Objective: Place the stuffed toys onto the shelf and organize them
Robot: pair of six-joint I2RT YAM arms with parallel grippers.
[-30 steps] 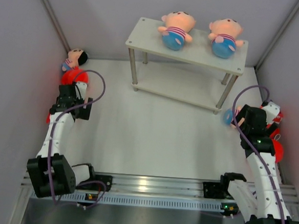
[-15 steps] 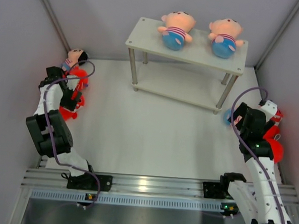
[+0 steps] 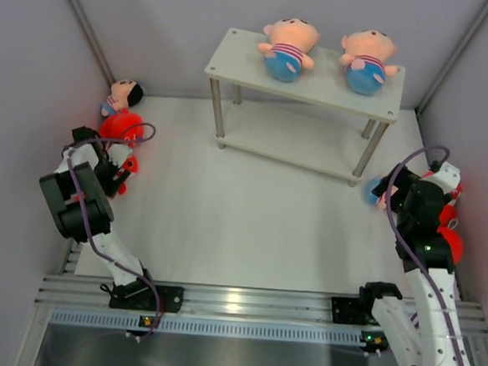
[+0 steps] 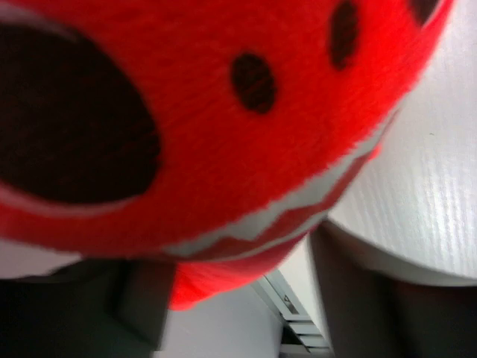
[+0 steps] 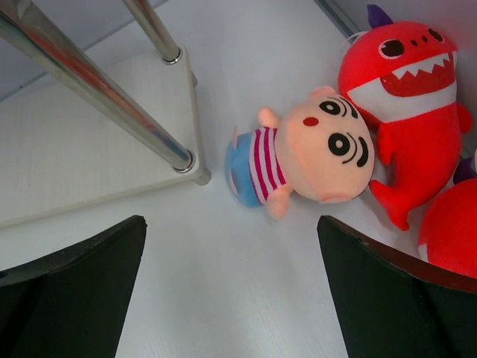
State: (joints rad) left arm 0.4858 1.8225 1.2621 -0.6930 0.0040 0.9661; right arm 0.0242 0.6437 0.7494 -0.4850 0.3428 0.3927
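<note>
The shelf [image 3: 318,86] stands at the back with two peach dolls [image 3: 285,50] [image 3: 366,63] lying on its top board. A third doll [image 3: 120,96] lies by the left wall, touching a red shark [image 3: 121,126]. My left gripper [image 3: 115,167] is right at another red shark, nearer the front. In the left wrist view the shark [image 4: 223,112] fills the frame, and part of it sits between the spread fingers of the gripper [image 4: 242,291]. My right gripper [image 5: 229,239] is open and empty, just short of a fourth doll [image 5: 313,156] that lies beside a shelf leg [image 5: 112,97]. A red shark [image 5: 406,97] touches that doll.
Another red shark [image 5: 455,235] lies at the right wall, also seen in the top view [image 3: 449,244]. The shelf's lower board [image 5: 74,156] is close to my right gripper. Grey walls close in both sides. A metal rail [image 3: 244,304] runs along the near edge.
My left arm has folded back against the left wall, with its gripper now low at the red shark. My right arm has risen slightly.
</note>
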